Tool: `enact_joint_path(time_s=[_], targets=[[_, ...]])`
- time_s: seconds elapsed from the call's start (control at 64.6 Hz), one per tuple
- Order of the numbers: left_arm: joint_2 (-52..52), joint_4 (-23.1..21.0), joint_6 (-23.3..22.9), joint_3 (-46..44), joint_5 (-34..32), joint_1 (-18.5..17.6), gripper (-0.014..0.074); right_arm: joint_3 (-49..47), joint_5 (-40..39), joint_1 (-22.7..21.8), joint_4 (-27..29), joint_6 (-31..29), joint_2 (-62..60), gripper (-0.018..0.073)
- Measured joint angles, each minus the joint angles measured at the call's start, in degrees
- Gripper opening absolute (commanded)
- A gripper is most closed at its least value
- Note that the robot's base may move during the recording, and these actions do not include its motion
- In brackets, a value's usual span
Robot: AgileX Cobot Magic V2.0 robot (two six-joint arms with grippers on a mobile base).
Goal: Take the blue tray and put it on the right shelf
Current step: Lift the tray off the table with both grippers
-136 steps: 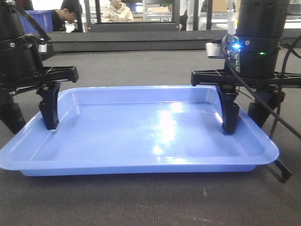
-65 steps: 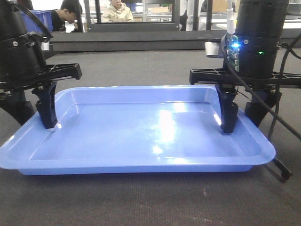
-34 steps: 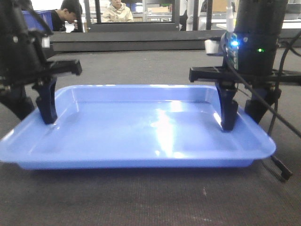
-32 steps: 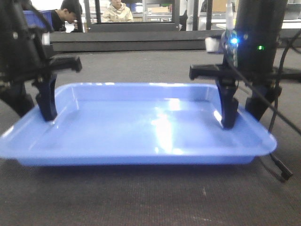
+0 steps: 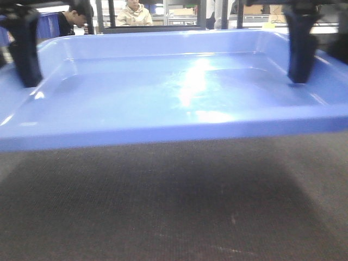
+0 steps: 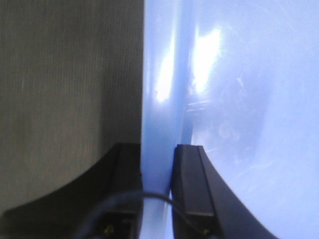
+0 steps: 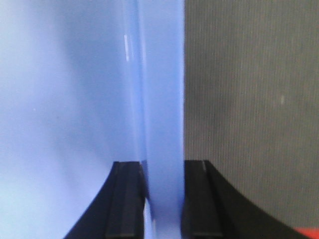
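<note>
The blue tray (image 5: 174,92) hangs level above the dark table and fills the upper half of the front view. My left gripper (image 5: 22,81) is shut on its left rim, the inner finger standing inside the tray. My right gripper (image 5: 314,77) is shut on the right rim in the same way. In the left wrist view the gripper (image 6: 158,149) has the rolled rim of the tray (image 6: 239,99) pinched between both black fingers. The right wrist view has that gripper (image 7: 162,164) clamped on the other rim of the tray (image 7: 65,99). The right shelf is out of view.
The dark grey textured table (image 5: 174,206) lies under the tray, darkened by its shadow. Two seated people (image 5: 136,13) and a darker blue bin (image 5: 49,24) are far behind. A red patch (image 7: 309,233) shows at the right wrist view's lower corner.
Both grippers have lifted the tray off the table. It now sits much higher and larger in the front view, with the arms mostly out of frame above.
</note>
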Motion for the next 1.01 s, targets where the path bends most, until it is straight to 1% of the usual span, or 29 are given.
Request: enact_joint_path(time_s=[0.093,0.217,0.31,0.387,1.006], targets=[[-3.9,0.3,-2.8,3.4,0.8,-2.3,0.0,5.6,-1.0,2.2,0.0,2.9,-5.3,0.018],[-8.5,0.3,-5.5,7.5,0.8,-5.3,0.0,10.6,-1.6,4.5,0.3,6.0,-10.5,0.018],[-11.0,0.9,-7.6,9.6,0.8,-7.2,0.0,12.7,-2.0,5.3,0.8,7.6,-13.5,0.018],[-12.1,1.2,-8.7,10.7,0.6,-8.1,0.0,13.3,-2.2,5.4,1.1,8.2,-14.8,0.018],[-12.4,1.8,-9.3,11.2,0.7,-8.5,0.0,13.5,-2.0,5.4,1.3,8.5,-15.2,0.018]])
